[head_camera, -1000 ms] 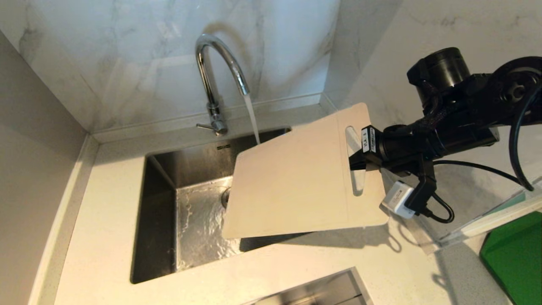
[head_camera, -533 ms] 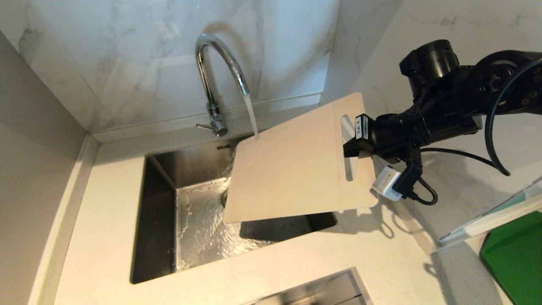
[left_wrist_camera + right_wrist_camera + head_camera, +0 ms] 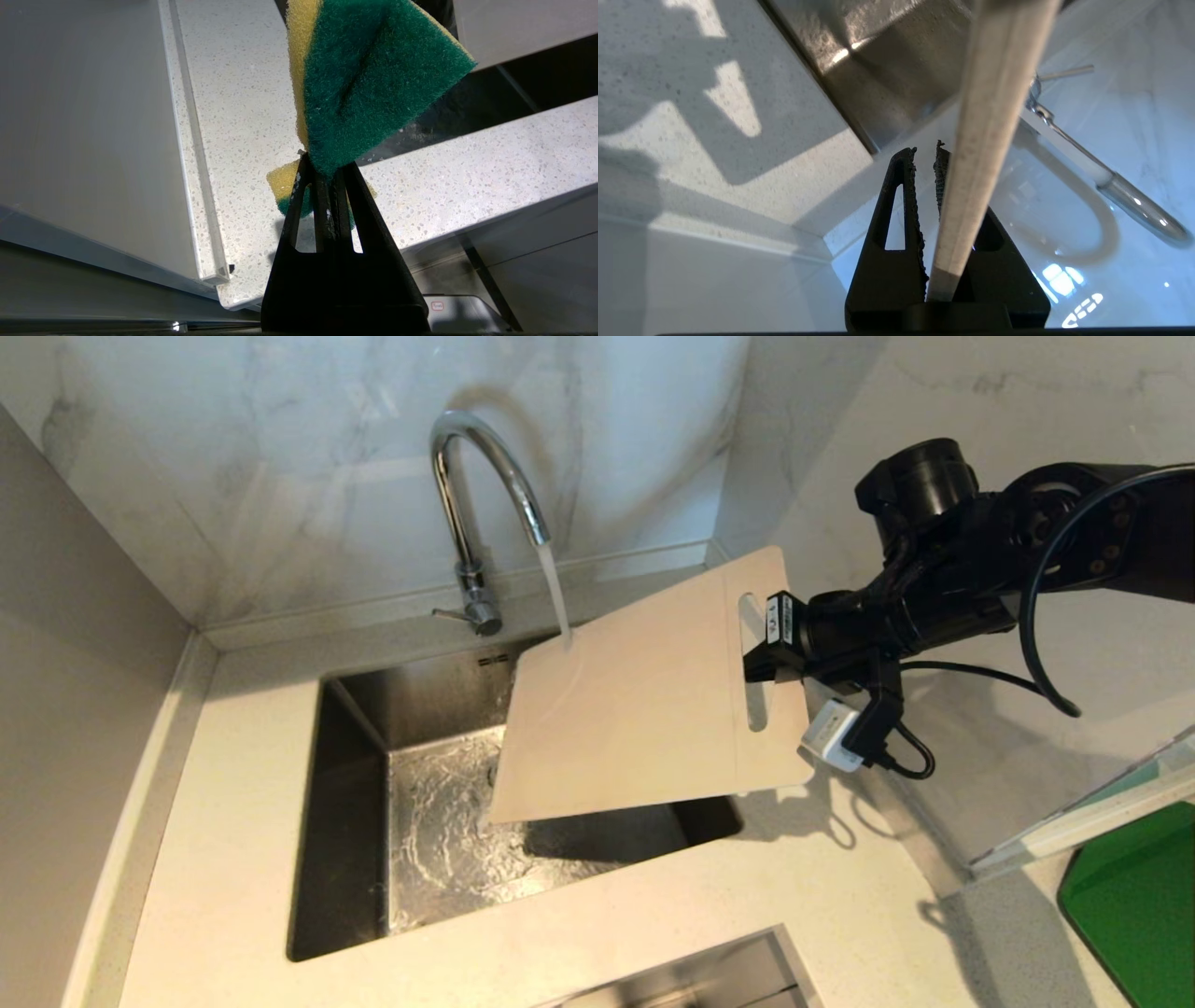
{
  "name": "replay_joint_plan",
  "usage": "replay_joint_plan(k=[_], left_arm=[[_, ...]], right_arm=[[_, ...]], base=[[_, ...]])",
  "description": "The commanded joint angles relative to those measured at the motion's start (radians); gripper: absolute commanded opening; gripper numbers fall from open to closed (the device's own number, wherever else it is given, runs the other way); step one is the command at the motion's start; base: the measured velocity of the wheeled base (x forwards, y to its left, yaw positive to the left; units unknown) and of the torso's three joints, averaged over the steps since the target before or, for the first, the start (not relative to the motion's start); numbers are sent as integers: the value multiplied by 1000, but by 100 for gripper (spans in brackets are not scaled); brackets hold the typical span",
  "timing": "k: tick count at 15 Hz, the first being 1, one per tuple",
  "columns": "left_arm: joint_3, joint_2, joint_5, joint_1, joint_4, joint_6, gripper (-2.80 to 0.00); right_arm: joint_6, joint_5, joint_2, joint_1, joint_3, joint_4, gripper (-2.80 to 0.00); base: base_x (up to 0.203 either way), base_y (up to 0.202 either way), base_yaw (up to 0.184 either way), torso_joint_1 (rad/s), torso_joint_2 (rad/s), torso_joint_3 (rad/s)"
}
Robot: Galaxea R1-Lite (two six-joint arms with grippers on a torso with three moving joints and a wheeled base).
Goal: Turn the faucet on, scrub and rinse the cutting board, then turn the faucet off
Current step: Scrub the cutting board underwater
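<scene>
Rinsing: right end effector clamped on cutting board at its slot end, tilted over sink under faucet stream. Sweep slowly. Left end effector pinches sponge.

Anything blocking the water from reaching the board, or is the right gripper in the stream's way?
Nothing visible. The stream from the faucet lands on the board's far corner over the sink. The right gripper grips the slot end, clear of the water.
</scene>
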Motion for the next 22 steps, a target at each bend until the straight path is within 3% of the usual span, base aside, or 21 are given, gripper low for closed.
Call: replay_joint_plan(k=[1, 12, 17, 22], left_arm=[[2, 2, 0, 0, -1, 0, -280], [2, 1, -1, 0, -1, 1, -280], [2, 2, -1, 0, -2, 1, -280], [2, 1, -3, 0, -2, 3, -280]], right_arm=[[-16, 2, 32, 3, -23, 2, -280], [-16, 5, 143, 74, -127, -2, -280], [-7, 90, 179, 86, -127, -101, -280], [8, 100, 187, 88, -127, -136, -280]], base=[[0, 0, 0, 0, 0, 0], [0, 0, 0, 0, 0, 0], [0, 0, 0, 0, 0, 0], [0, 0, 0, 0, 0, 0]])
